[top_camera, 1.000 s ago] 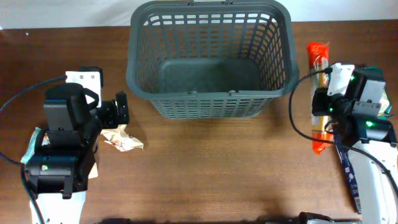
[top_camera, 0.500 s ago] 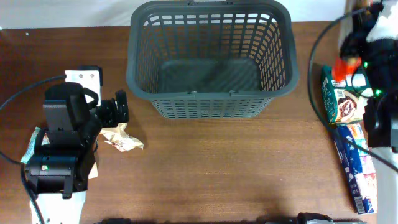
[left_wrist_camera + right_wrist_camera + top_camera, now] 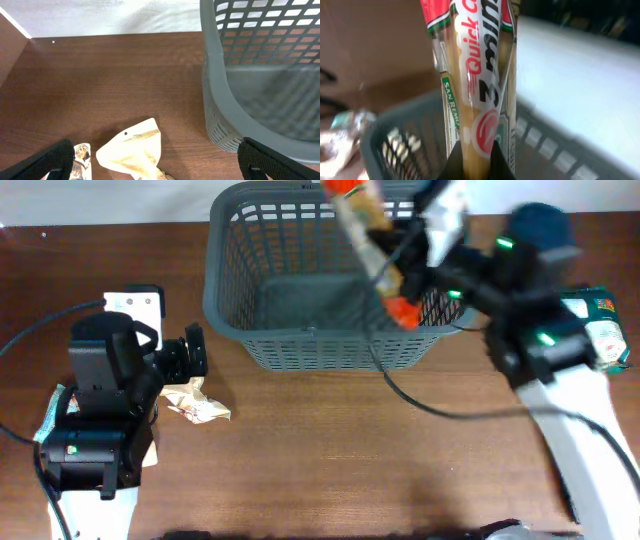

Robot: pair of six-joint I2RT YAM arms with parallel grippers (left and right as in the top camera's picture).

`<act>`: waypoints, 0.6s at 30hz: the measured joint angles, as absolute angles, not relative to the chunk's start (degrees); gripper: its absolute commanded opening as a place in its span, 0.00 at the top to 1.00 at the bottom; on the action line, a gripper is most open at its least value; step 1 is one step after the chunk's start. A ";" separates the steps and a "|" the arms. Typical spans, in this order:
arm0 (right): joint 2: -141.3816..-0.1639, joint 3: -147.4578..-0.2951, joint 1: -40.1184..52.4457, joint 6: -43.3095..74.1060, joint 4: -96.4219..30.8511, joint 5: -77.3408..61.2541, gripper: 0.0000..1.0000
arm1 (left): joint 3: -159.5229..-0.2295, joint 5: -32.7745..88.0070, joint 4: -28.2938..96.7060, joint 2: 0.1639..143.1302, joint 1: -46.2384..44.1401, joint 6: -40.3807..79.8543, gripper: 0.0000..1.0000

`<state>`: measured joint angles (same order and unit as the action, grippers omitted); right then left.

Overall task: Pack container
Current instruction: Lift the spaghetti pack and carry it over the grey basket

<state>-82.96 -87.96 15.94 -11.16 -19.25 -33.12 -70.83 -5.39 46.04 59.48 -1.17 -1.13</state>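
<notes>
Right gripper (image 3: pixel 405 255) — clamped on the pasta packet (image 3: pixel 362 230) — has swung from the right edge of the table (image 3: pixel 320 450) to above the basket (image 3: pixel 330 352) at far centre. Release is likely next. Left gripper (image 3: pixel 155 156) idles, jaws spread.
</notes>
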 measured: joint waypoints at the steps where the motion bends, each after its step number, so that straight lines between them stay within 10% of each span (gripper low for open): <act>1: -85.03 -87.94 15.97 -11.55 -19.84 -33.19 0.96 | -70.83 -5.39 46.04 59.48 -1.17 -1.13 0.01; 18: -91.15 -87.92 15.86 -18.02 -20.23 -48.05 0.96 | -70.83 -5.39 46.06 59.46 -1.17 -1.13 0.01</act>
